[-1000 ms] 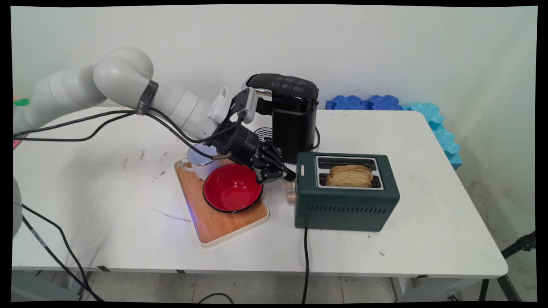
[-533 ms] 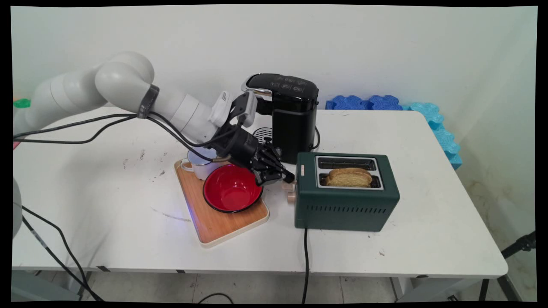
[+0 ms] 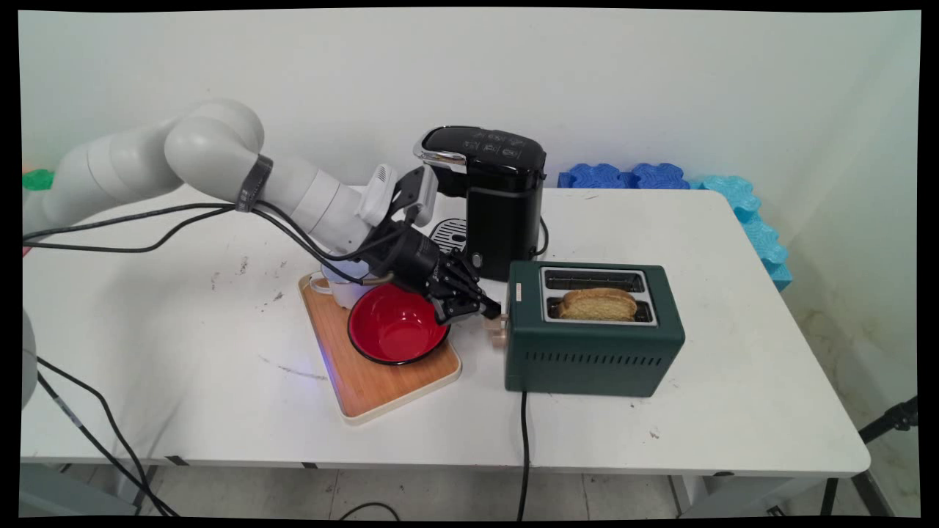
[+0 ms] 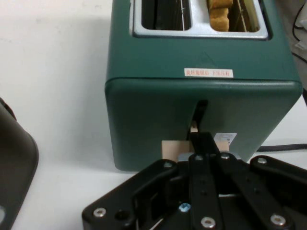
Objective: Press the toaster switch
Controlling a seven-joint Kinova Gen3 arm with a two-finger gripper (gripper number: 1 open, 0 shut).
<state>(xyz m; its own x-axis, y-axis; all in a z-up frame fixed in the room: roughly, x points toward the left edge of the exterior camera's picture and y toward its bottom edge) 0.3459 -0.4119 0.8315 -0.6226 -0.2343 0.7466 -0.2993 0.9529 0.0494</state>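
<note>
A white wall backs the white surface (image 3: pixel 660 411). In the main view, a green toaster (image 3: pixel 594 345) stands right of centre with a slice of toast (image 3: pixel 598 302) sticking up from its nearer slot; the farther slot is empty. The black gripper (image 3: pixel 490 312) sits at the toaster's left end, against the pale lever (image 3: pixel 499 334), which is still on its way down. The arm reaches in low from the left, sloping down over a red bowl (image 3: pixel 396 330) and a white cup (image 3: pixel 341 290) on a wooden tray (image 3: pixel 381 385); a black coffee machine (image 3: pixel 499 205) stands behind.

In the hand view, the gripper (image 4: pixel 201 143) has its fingers closed together, their tip lying on the lever (image 4: pixel 175 147) partway down the toaster (image 4: pixel 153 120)'s slot. Toast (image 4: pixel 219 14) shows in the right slot.
</note>
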